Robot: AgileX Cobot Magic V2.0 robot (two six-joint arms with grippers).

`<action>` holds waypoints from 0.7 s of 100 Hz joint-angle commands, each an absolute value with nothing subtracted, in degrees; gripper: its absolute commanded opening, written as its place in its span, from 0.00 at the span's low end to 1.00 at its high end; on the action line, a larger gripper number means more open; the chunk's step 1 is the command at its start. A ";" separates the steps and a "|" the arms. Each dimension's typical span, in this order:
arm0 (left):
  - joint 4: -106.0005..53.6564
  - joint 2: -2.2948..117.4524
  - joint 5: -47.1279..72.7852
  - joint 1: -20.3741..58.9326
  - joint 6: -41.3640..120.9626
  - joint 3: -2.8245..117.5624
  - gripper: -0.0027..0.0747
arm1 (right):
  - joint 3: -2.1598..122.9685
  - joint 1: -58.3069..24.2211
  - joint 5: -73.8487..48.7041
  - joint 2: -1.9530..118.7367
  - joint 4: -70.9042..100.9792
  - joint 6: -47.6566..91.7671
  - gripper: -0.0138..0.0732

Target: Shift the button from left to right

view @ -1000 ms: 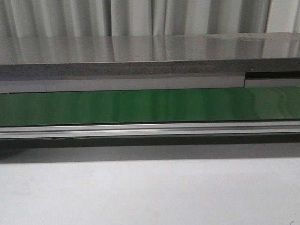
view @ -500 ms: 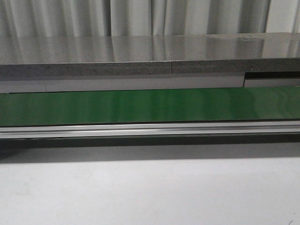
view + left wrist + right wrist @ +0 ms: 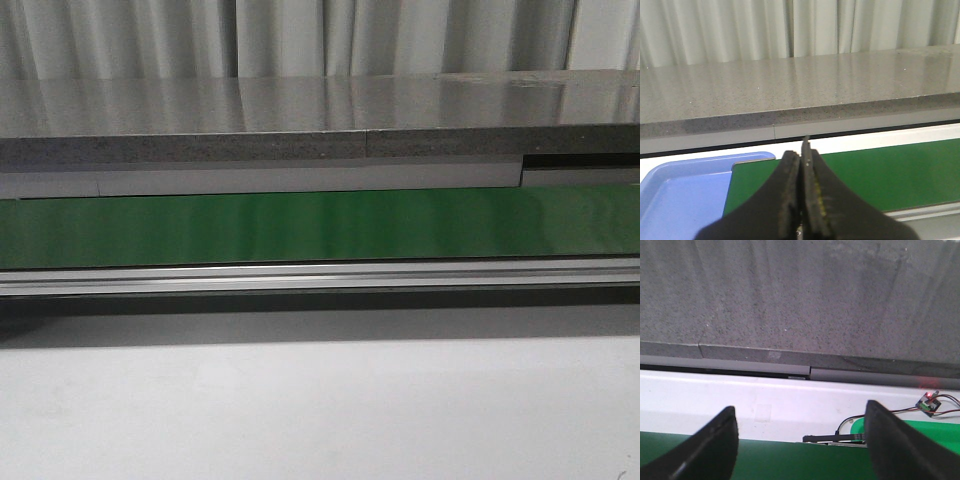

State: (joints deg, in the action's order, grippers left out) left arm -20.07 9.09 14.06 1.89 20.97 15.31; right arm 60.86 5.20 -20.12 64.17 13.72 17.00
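Front view, nearest first: a bare white worktop (image 3: pixel 320 410) fills the foreground, with a dark shadowed gap beyond it. Then an aluminium rail (image 3: pixel 320 277) runs the full width, and directly behind it the green belt (image 3: pixel 320 226), cut off at both frame edges. Behind the belt, a pale grey panel, then a speckled grey stone-like ledge (image 3: pixel 300 120) with a glossy top; a pleated pale curtain (image 3: pixel 300 38) closes the background. Neither arm shows in this view.

The button appears in none of the three views; its location cannot be told.

Left wrist view: left hand (image 3: pixel 801 165) low in frame, its two dark fingers pressed together with only a thin seam between them, nothing held. Beyond the fingertips lies the end of the green belt, and next to that end a light blue tray (image 3: pixel 675 190), cut off by the frame edge; the part that shows holds nothing.

Right wrist view: right hand (image 3: pixel 800 440) with fingers spread wide apart, only their tips in frame. Between and beyond them: a green belt strip, a white band, then the grey ledge front. A small circuit board (image 3: pixel 926 401) with a red light and thin wires sits near one finger; detail too small to read.
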 commanded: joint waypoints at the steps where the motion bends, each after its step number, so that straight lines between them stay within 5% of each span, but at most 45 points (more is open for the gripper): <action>1: -21.08 9.75 9.70 2.30 20.65 16.91 0.01 | 56.88 3.95 -11.28 57.69 14.31 17.24 0.77; 36: -21.08 9.75 9.70 2.30 20.65 16.91 0.01 | 32.85 2.68 -3.44 34.20 14.26 17.24 0.77; 70: -21.08 9.75 9.70 2.30 20.65 16.91 0.01 | 23.29 2.68 -14.72 13.93 14.38 17.19 0.77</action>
